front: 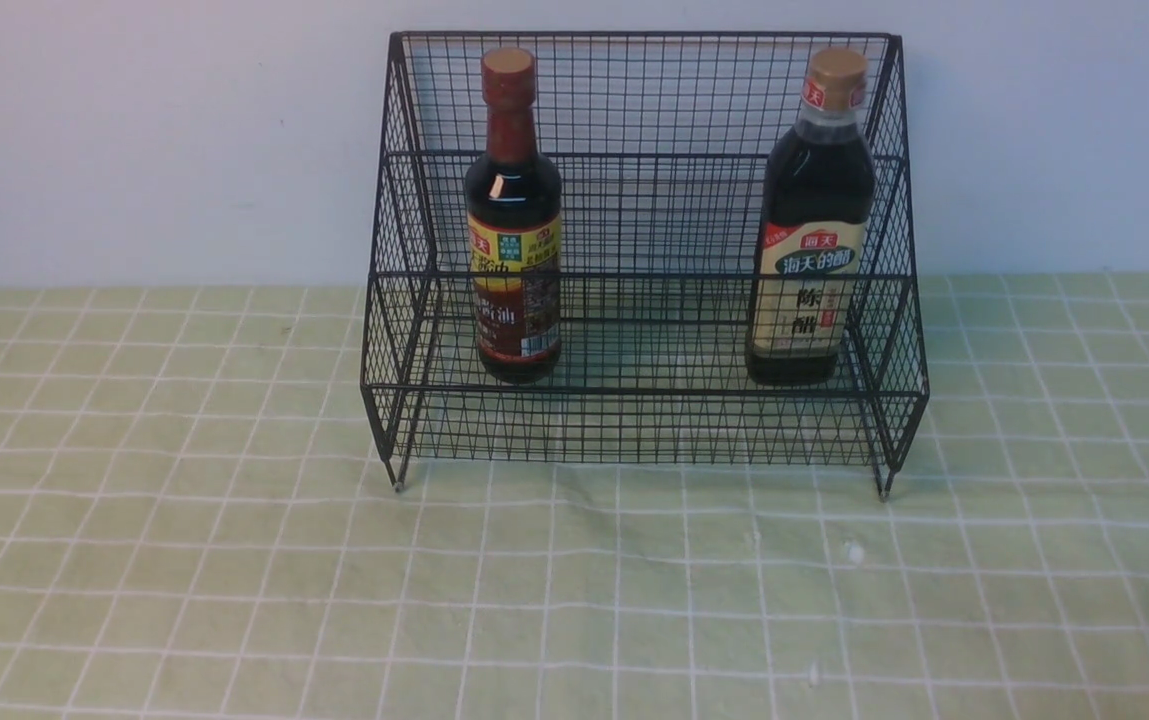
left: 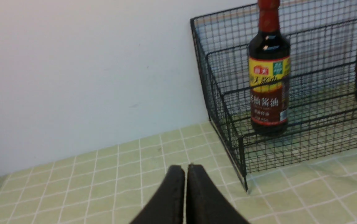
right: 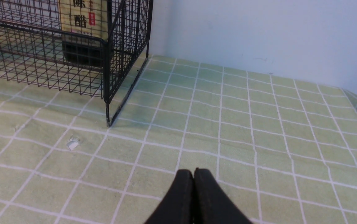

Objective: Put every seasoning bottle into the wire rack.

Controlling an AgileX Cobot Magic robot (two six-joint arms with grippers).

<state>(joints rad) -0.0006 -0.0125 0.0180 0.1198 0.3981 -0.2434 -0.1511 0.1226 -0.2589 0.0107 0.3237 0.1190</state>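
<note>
Black wire rack (front: 644, 420) holding both upright bottles: slim bottle (front: 514, 215) ahead of left gripper (left: 185, 169), bigger bottle (front: 812, 215) ahead of right gripper (right: 193, 172). Jaws pressed together, empty, well apart from rack; task apparently complete.

even, bright diffuse lighting; faint shadows beneath the black wire-mesh rack (front: 644, 420); wrist views slightly soft.

A flat work surface is covered by a pale green cloth with a white grid pattern (front: 234, 560), wrinkled slightly and marked by a few small white specks (front: 854, 552). Behind it, a plain, matte off-white wall (front: 134, 140) is seen, evenly lit, with only soft shadows cast.
</note>
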